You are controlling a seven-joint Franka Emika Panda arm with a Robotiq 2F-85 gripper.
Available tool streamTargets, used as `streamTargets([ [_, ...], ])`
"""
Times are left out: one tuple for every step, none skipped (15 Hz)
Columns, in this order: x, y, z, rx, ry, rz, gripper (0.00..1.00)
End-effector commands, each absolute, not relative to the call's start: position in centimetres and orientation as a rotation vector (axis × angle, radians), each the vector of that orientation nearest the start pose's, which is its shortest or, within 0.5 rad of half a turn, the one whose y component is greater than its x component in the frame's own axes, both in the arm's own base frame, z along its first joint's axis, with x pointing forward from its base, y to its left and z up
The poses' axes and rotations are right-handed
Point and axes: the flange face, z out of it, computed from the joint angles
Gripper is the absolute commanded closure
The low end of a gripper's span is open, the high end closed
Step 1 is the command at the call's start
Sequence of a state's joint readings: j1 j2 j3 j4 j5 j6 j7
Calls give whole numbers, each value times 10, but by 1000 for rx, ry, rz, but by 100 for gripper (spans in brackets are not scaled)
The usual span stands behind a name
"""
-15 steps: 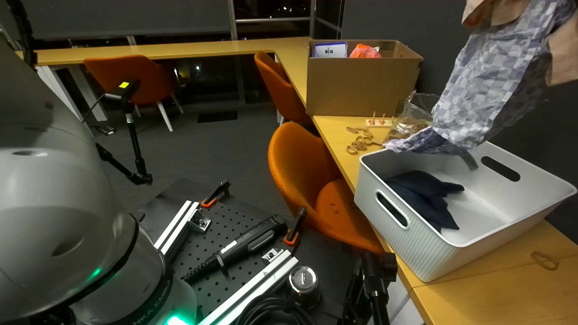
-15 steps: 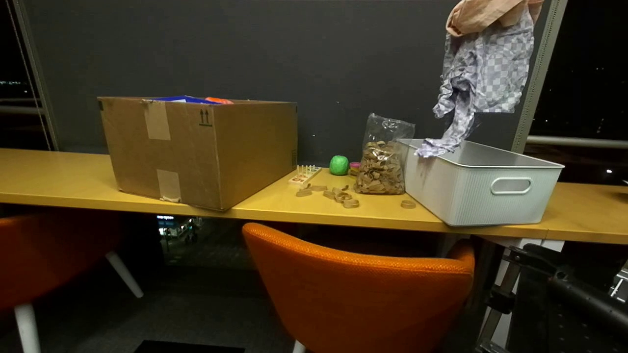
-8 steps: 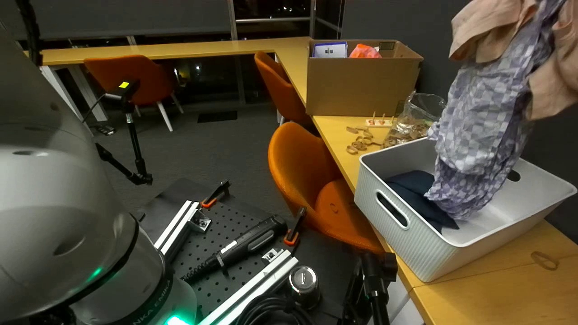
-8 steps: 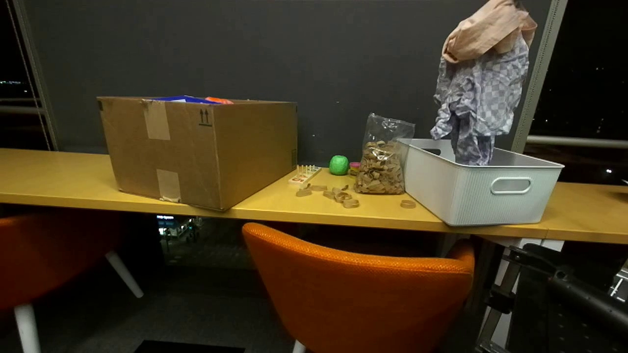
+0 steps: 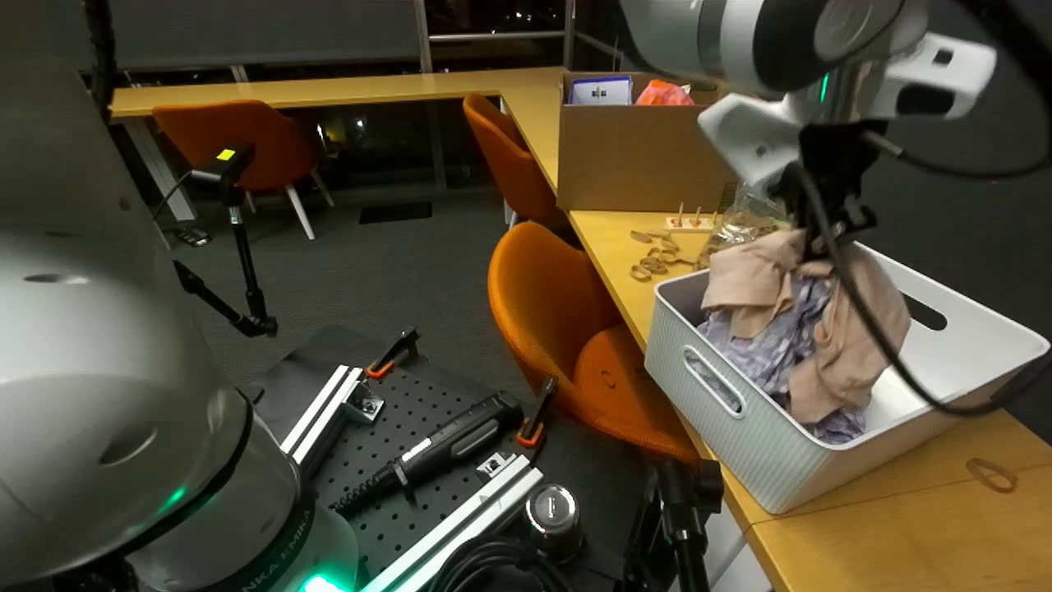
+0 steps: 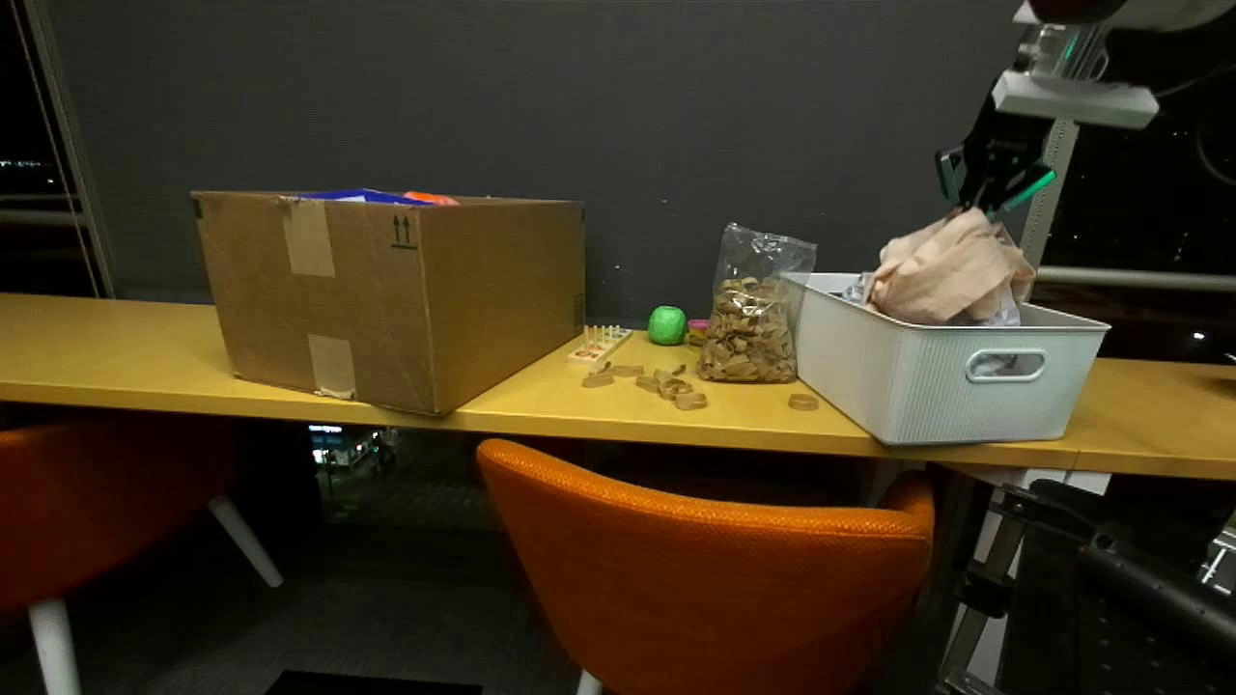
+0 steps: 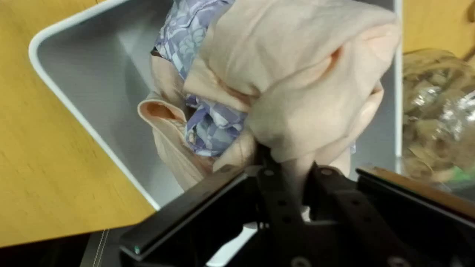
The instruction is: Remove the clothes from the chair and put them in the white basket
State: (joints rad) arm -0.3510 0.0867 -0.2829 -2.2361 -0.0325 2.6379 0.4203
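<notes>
A peach cloth (image 5: 859, 312) and a purple checked cloth (image 5: 764, 349) lie bunched together, mostly inside the white basket (image 5: 764, 456). The peach cloth shows in an exterior view (image 6: 951, 265) and in the wrist view (image 7: 297, 74); the checked cloth shows beside it there (image 7: 189, 40). My gripper (image 5: 814, 238) points down over the basket (image 6: 927, 386). In the wrist view the gripper (image 7: 291, 165) pinches a fold of the peach cloth between its fingers. A dark navy cloth, seen earlier in the basket, is covered. The nearest orange chair (image 5: 526, 288) bears no clothes in view.
A cardboard box (image 5: 649, 156) and a clear bag of wooden rings (image 6: 748, 333) stand on the yellow table beside the basket. Loose rings (image 6: 676, 388), a peg board (image 6: 601, 345) and a green ball (image 6: 667, 325) are nearby. A black cable hangs in front of the basket.
The arm and gripper have come down into both exterior views. The hanging clothes have been lowered from above the basket into it and now bunch up, covering the navy cloth.
</notes>
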Motion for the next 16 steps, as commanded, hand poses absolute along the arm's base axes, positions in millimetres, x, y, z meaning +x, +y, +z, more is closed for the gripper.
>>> streamTargets([
  [443, -337, 316, -2762, 1556, -485, 96],
  [442, -339, 310, -2763, 1553, -481, 96],
  [442, -339, 308, -2765, 1551, -480, 59],
  [442, -338, 312, -2769, 1538, -489, 57],
  [442, -337, 322, -2775, 1527, -499, 51],
  [442, -335, 337, -2776, 1519, -523, 45],
  [440, -333, 356, -2777, 1510, -535, 37],
  [436, -331, 379, -2791, 1503, -576, 30],
  [434, -331, 399, -2805, 1484, -616, 24],
  [431, -331, 420, -2821, 1469, -665, 16],
  [427, -325, 442, -2830, 1452, -704, 8],
  [422, -318, 464, -2834, 1430, -724, 1],
  [416, -305, 483, -2834, 1401, -730, 0],
  [408, -293, 501, -2840, 1383, -724, 0],
  [400, -280, 517, -2845, 1359, -713, 0],
  [393, -264, 531, -2849, 1336, -695, 0],
])
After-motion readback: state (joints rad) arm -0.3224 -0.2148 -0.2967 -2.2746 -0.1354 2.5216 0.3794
